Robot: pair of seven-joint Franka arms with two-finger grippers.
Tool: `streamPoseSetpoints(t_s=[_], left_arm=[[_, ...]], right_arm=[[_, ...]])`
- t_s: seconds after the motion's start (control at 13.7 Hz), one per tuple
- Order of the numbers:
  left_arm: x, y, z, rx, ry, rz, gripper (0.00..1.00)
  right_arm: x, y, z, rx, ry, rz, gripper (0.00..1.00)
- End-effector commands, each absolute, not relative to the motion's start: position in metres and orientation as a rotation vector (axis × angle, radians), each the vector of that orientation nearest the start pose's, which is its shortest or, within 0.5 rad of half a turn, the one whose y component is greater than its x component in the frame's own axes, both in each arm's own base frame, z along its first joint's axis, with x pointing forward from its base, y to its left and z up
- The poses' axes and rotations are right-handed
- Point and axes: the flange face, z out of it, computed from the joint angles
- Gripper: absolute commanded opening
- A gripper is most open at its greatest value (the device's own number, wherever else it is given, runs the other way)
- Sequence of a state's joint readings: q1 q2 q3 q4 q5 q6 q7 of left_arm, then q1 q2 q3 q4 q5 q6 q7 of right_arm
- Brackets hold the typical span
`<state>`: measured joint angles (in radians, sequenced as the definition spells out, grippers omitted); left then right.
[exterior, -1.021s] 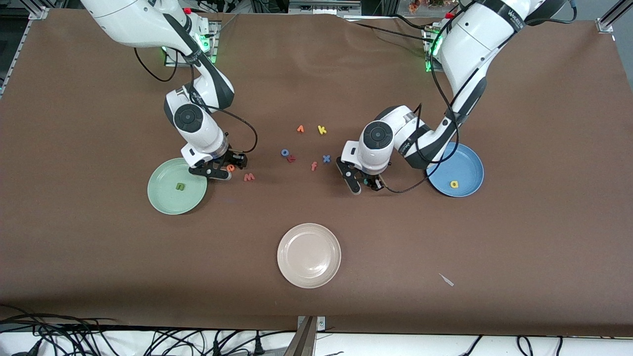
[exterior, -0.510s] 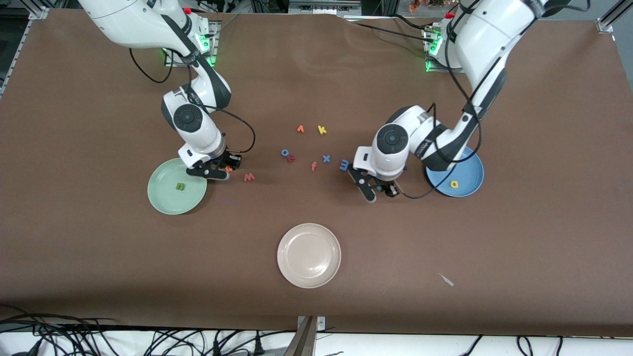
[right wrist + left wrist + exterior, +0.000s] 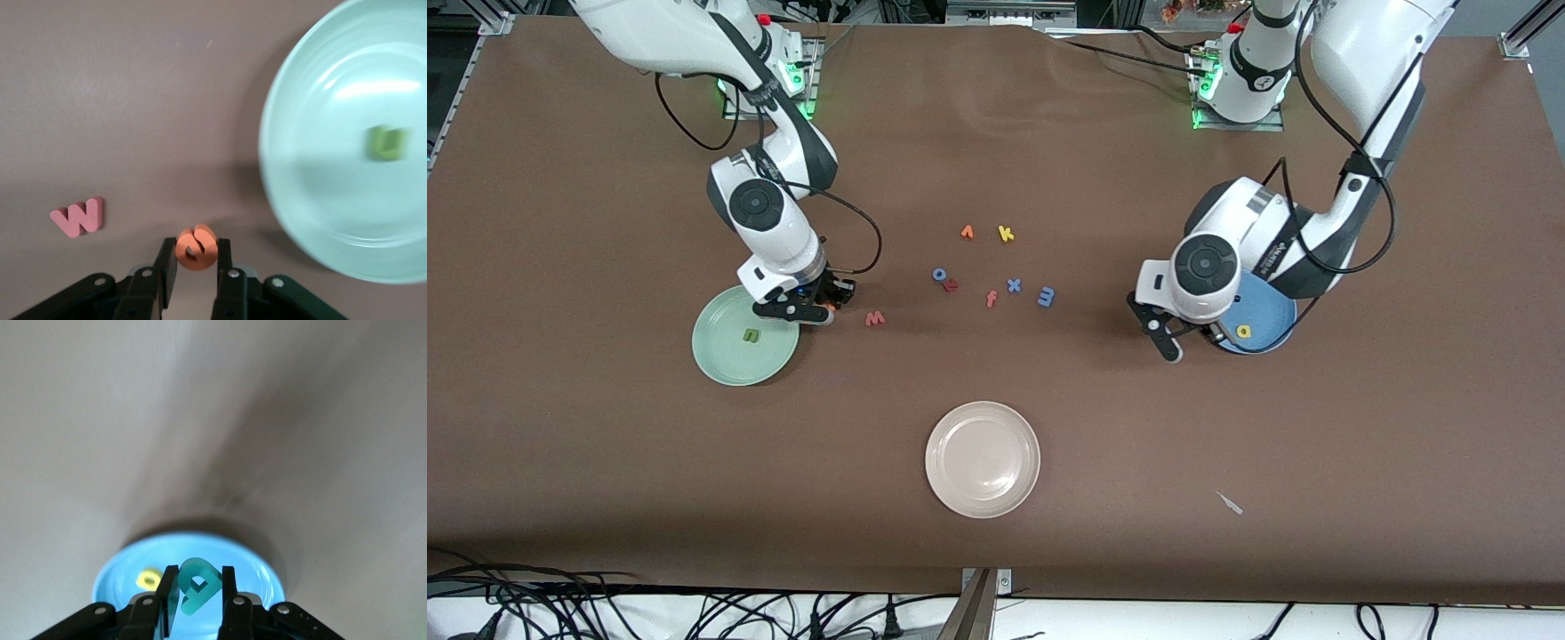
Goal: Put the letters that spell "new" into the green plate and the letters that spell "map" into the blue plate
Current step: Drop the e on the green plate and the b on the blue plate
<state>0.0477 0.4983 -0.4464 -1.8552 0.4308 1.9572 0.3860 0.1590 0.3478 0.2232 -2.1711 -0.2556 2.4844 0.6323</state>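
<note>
My right gripper (image 3: 818,307) is shut on the orange e (image 3: 196,247) just above the table, beside the rim of the green plate (image 3: 725,351). The green n (image 3: 751,335) lies in that plate. The salmon w (image 3: 875,318) lies on the table close by. My left gripper (image 3: 1190,342) hangs at the edge of the blue plate (image 3: 1276,307), shut on the teal p (image 3: 197,587). The yellow a (image 3: 1243,332) lies in the blue plate. The light-blue m (image 3: 1047,296) rests on the table between the two arms.
Other letters lie mid-table: an orange v (image 3: 967,232), a yellow k (image 3: 1006,234), a blue ring-shaped one (image 3: 940,275), a red f (image 3: 991,299) and a blue x (image 3: 1014,285). A cream plate (image 3: 983,459) sits nearer the front camera.
My left arm has carried the teal p from beside the m to the blue plate's edge. My right gripper has shut on the orange e and shifted slightly toward the green plate.
</note>
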Motion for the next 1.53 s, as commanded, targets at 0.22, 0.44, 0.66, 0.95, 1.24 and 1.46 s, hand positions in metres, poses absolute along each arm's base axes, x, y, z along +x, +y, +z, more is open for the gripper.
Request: streamPoseSetpoints(t_s=[0.22, 0.44, 0.66, 0.95, 1.24, 1.46], left_arm=[[0.540, -0.155, 0.248, -2.580, 1.410, 0.513, 1.00], [0.534, -0.213, 0.277, -2.543, 1.506, 0.410, 1.00], [0.523, -0.283, 0.284, -2.546, 1.553, 0.323, 1.00], [0.513, -0.362, 0.280, -2.591, 1.577, 0.259, 1.00], [0.506, -0.392, 0.251, -2.851, 1.147, 0.205, 1.00], [0.506, -0.403, 0.230, -3.048, 0.835, 0.173, 1.00]], right_arm=[[0.560, 0.121, 0.293, -3.317, -0.159, 0.063, 0.16], [0.567, 0.126, 0.301, -3.229, -0.009, 0.077, 0.81], [0.573, 0.136, 0.310, -3.211, 0.084, 0.091, 0.83], [0.570, 0.224, 0.292, -3.167, 0.277, 0.093, 0.83], [0.578, 0.272, 0.261, -3.160, 0.339, 0.020, 0.83], [0.576, 0.286, 0.234, -3.163, 0.324, -0.040, 0.82]])
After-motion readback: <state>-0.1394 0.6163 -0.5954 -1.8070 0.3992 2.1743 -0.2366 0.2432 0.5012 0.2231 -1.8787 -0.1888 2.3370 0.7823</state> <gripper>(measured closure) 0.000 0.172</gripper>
